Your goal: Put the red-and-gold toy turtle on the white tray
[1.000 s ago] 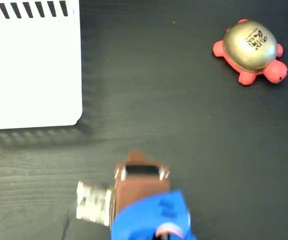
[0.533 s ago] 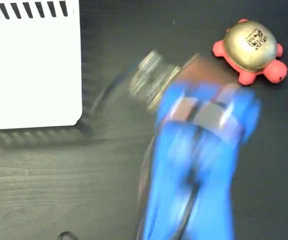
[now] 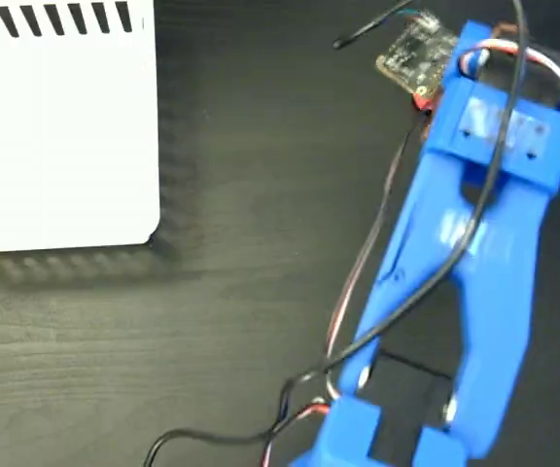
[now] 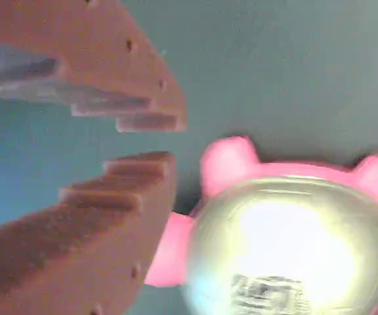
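In the wrist view the red-and-gold toy turtle [image 4: 287,243] fills the lower right, its shiny gold shell up and its coral feet poking out. My gripper [image 4: 172,142] is just left of it, its brown stepped fingers [image 4: 110,203] a narrow gap apart with nothing between them. The lower finger's tip is close to the turtle's left side. In the fixed view my blue arm [image 3: 484,224] covers the turtle, leaving only a red sliver [image 3: 422,99]; the gripper itself is hidden there. The white tray [image 3: 61,126] with black stripes lies at the top left, far from the arm.
The table [image 3: 212,321] is dark wood grain. Loose black and red cables [image 3: 358,282] trail from the arm toward the bottom edge. A small circuit board [image 3: 411,49] sits at the arm's tip.
The arm has swung from the bottom middle up and to the right, and now hangs over the turtle and hides it in the fixed view. The turtle and tray have not moved.
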`<state>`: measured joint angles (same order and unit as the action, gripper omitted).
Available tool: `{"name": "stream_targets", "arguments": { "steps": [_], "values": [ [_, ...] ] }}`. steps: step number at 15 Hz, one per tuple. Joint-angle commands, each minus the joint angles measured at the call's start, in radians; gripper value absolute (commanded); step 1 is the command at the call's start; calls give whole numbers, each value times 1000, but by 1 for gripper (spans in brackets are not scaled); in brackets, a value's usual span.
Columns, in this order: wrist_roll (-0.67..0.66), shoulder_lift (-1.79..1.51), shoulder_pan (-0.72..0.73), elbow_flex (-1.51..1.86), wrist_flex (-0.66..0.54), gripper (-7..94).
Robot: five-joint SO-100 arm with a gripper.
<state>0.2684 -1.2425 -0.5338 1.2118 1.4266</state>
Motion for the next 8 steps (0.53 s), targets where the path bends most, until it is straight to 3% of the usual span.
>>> {"name": "stream_targets", "arguments": {
  "steps": [1, 3, 4, 6, 8],
  "values": [
    [-31, -11, -41, -72, -18, 2],
    [-35, 41, -43, -138, 17, 36],
    [-37, 46, -43, -143, 18, 47],
    [-55, 48, -43, -150, 31, 60],
    [-55, 72, -37, -179, 54, 62]
  ]
}}
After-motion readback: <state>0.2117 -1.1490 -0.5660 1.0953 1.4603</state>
